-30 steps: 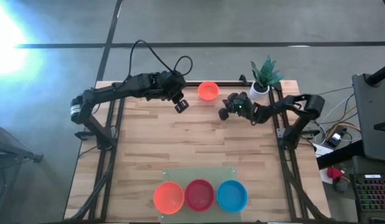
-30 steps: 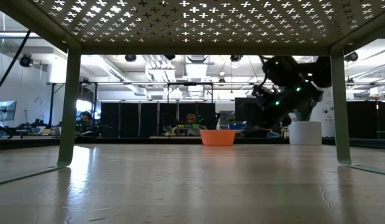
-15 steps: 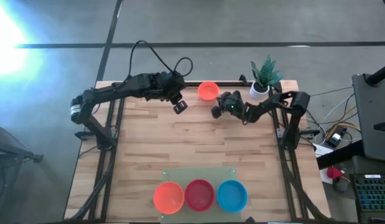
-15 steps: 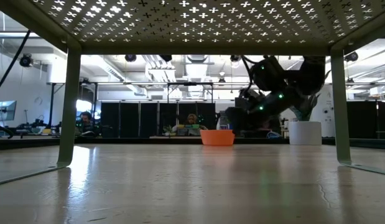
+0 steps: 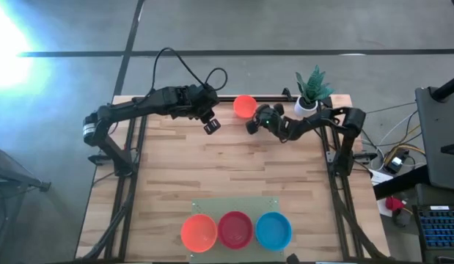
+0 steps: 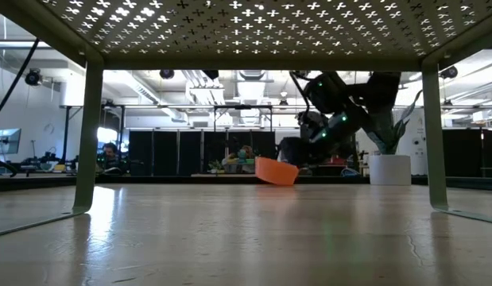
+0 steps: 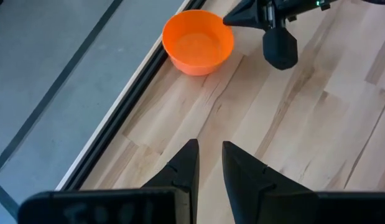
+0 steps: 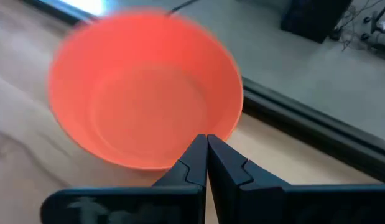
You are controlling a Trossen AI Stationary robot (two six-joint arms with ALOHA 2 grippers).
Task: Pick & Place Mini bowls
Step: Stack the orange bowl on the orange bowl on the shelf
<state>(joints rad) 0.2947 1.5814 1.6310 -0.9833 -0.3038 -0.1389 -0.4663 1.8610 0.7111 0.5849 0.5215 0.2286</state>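
Note:
An orange mini bowl (image 5: 243, 105) (image 6: 276, 171) sits at the table's far edge and is tipped, its opening turned toward my right gripper (image 8: 142, 93). My right gripper (image 5: 251, 122) (image 8: 206, 142) is shut, and its tips are against the bowl's right side. My left gripper (image 5: 212, 125) (image 7: 209, 155) hovers above the wood to the bowl's left. Its fingers stand slightly apart with nothing between them. Three more mini bowls, orange (image 5: 199, 231), red (image 5: 235, 229) and blue (image 5: 273, 229), rest in a row on a green stand at the near edge. My right gripper meets the orange bowl with its shut fingertips (image 8: 198, 149) at the rim and upper wall (image 8: 211, 127) on the side toward the table's right. The fingers come slanting down from the right. The bowl is tilted, one side of its base off the wood.
A white pot with a green plant (image 5: 309, 95) (image 6: 389, 168) stands at the far right corner, just behind my right arm. The green perforated stand (image 5: 234, 205) is raised on legs (image 6: 85, 135) over the near edge. Bare wood lies between it and the grippers.
My right gripper has gone toward the table's left and far edge, reaching the orange bowl while staying shut. The bowl sat flat on the wood before and has now tipped up on one side.

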